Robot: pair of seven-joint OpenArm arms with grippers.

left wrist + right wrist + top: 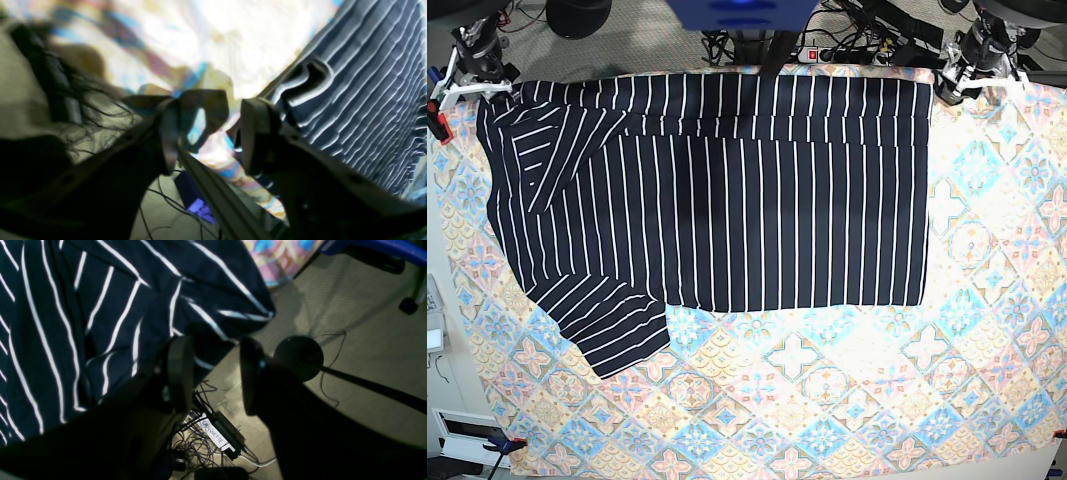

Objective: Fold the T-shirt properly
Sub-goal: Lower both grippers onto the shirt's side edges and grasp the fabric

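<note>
The dark navy, white-striped short-sleeved fabric T-shirt (717,200) lies partly folded on the pastel floral-tile tablecloth (847,390), toward its far edge, while the left gripper (213,130) and right gripper (213,373), at the shirt's two far corners, both have jaws apart, gripping nothing.

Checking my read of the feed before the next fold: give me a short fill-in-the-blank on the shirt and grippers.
1. The T-shirt has thin ____ stripes.
2. The left gripper has its jaws ____.
3. The right gripper holds ____ between its jaws.
4. The shirt lies on the patterned ____.

Missing words: white; open; nothing; tablecloth
</note>
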